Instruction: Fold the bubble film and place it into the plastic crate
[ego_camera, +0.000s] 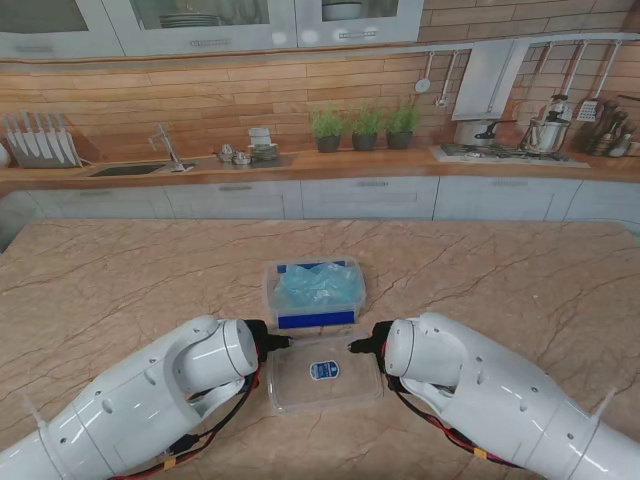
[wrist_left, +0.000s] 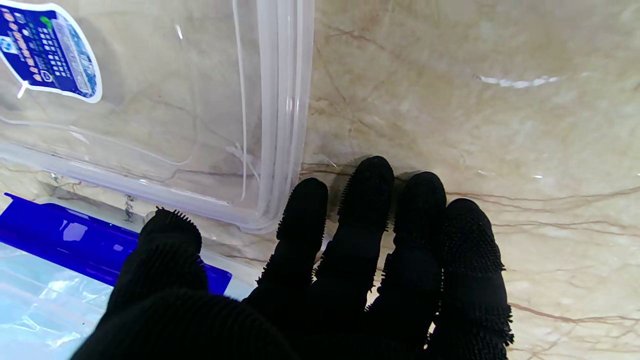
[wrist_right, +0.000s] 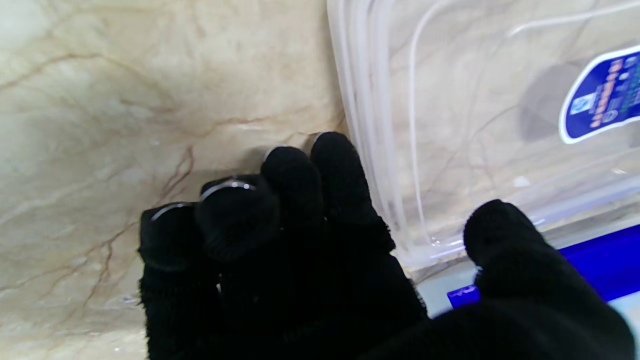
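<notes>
Bubble film (ego_camera: 313, 283): light, soft, crinkly, a bit slippery. Easy to squash, quick to spring open when let go. Best pinched at an edge or a fold, with gentle fingers, not grabbed in a big fist.

Already sitting in the plastic crate (ego_camera: 272, 296), bunched up in a pale blue heap. Crate out in the middle of the counter (ego_camera: 120, 280), farther from me than both arms. Blue clip on the near side of the crate (ego_camera: 316, 320). So the putting-in part looks done, by my guess.

Clear lid (ego_camera: 325, 375) flat on the counter, just nearer to me than the crate, with a blue sticker (ego_camera: 324, 370) in its middle. Lid thin, stiff and smooth, likely slippery too. Best taken by its rim at two sides.

Left robot hand (wrist_left: 320, 270) low by the left corner of the lid, holding nothing. Four fingers close side by side, thumb out apart toward the blue clip. Fingertips right beside the lid rim; touching or not, hard to tell.

Right robot hand (wrist_right: 320, 260) low by the right corner of the lid, holding nothing as well. Fingers bunched and a little bent, thumb out toward the blue clip. Again, right beside the rim.

Film just past both thumbs, inside the crate, touched by neither robot hand.
</notes>
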